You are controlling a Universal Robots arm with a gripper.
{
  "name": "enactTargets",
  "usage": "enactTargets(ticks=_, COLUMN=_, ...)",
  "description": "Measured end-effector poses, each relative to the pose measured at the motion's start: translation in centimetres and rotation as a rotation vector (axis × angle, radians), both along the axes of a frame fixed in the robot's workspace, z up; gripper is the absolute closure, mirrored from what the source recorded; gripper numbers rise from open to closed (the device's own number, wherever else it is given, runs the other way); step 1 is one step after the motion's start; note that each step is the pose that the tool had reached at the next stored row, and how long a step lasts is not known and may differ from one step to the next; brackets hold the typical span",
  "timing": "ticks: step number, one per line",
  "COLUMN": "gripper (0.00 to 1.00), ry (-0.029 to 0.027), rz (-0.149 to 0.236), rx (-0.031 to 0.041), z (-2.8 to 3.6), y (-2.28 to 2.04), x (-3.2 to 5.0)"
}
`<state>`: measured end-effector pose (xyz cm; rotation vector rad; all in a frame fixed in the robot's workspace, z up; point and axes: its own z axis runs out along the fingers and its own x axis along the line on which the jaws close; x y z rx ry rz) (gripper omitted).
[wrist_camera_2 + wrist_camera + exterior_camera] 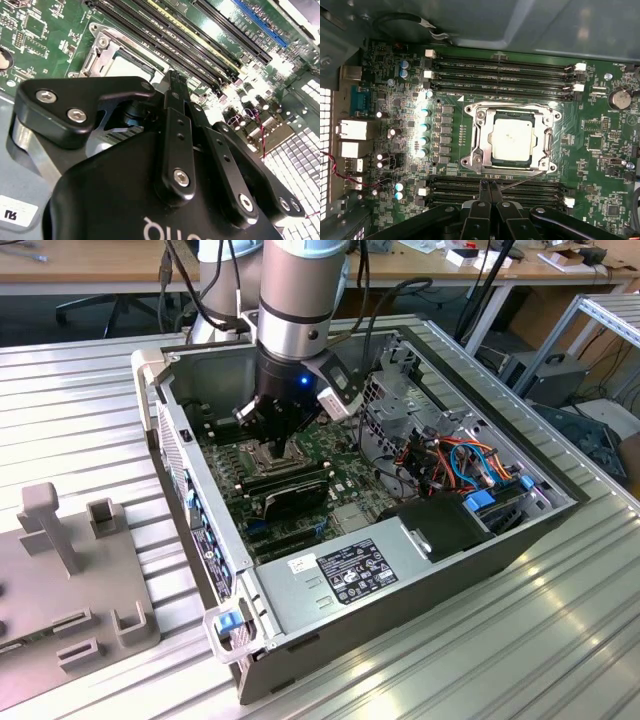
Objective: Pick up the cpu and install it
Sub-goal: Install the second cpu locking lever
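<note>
- The cpu (512,142) lies flat in its socket on the motherboard (600,150), its dull silver-grey top facing up, seen in the first wrist view.
- A shiny metal retention frame (476,131) runs around the cpu on all four sides, with screws at its corners.
- In the second wrist view a corner of the same frame (107,50) and a strip of the cpu (131,65) show just past the black finger linkage.
- Long dark memory slots (505,67) run along one side of the socket and another bank (520,187) along the opposite side.
- The gripper (490,186) hangs over that nearer bank of slots, just beside the socket frame and apart from the cpu.
- Its two black fingers (484,192) are pressed together at the tips with nothing between them; the second wrist view shows them (175,87) meeting in the same way.
- In the exterior view the arm (298,310) reaches straight down into the open computer case (400,570), with the gripper (283,445) low over the motherboard (335,465).
- The case lies on its side on a ribbed metal surface (80,420), and a grey fixture block (70,580) sits at the exterior view's left, well apart from the case.
</note>
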<state>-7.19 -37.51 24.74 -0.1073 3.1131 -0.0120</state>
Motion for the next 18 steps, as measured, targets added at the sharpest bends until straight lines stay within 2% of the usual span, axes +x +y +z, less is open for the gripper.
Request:
enactTargets(ticks=4, gripper=0.89, ry=-0.0002, rz=0.000, rx=0.0002, z=-0.87, y=0.02, x=-0.32)
enactTargets(ticks=5, gripper=0.89, ry=0.0001, rz=0.000, rx=-0.0001, z=-1.69, y=0.02, x=-0.97)
enactTargets(ticks=6, gripper=0.89, ry=-0.0005, rz=0.000, rx=-0.0003, z=-2.14, y=0.01, x=-0.99)
enactTargets(ticks=18, gripper=0.89, ry=-0.0007, rz=0.000, rx=0.0002, z=-2.25, y=0.02, x=-0.99)
